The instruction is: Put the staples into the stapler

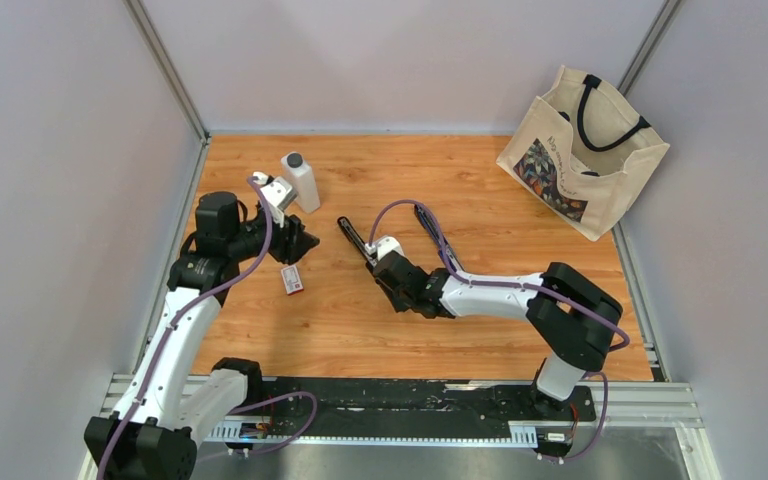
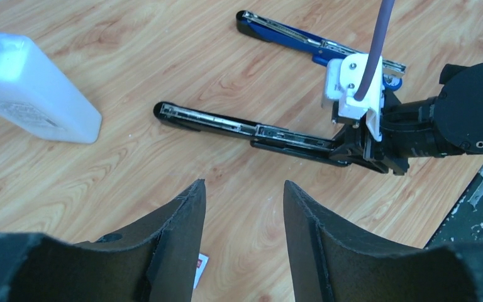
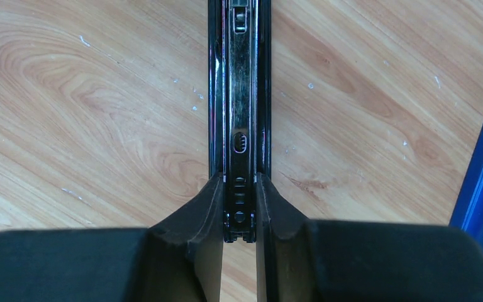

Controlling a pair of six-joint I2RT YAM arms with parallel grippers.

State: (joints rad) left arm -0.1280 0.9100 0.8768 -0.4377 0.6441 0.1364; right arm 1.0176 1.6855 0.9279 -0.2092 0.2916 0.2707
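Note:
The stapler lies opened out flat on the wooden table. It is black, and a second, blue-and-black stapler lies (image 1: 430, 228) to its right. My right gripper (image 1: 378, 262) is shut on the front end of the black stapler's channel (image 3: 239, 94), with the gripper (image 3: 239, 184) pinching both side walls. The small white-and-red box of staples (image 1: 291, 278) lies flat on the table to the left of the stapler. My left gripper (image 1: 300, 243) hangs open and empty just above and behind the box. In the left wrist view only a corner of the box (image 2: 200, 267) shows beside the gripper (image 2: 244, 189).
A white plastic bottle (image 1: 301, 180) with a dark cap stands at the back left, close to my left wrist. A canvas tote bag (image 1: 580, 150) stands at the back right corner. Grey walls enclose the table on three sides.

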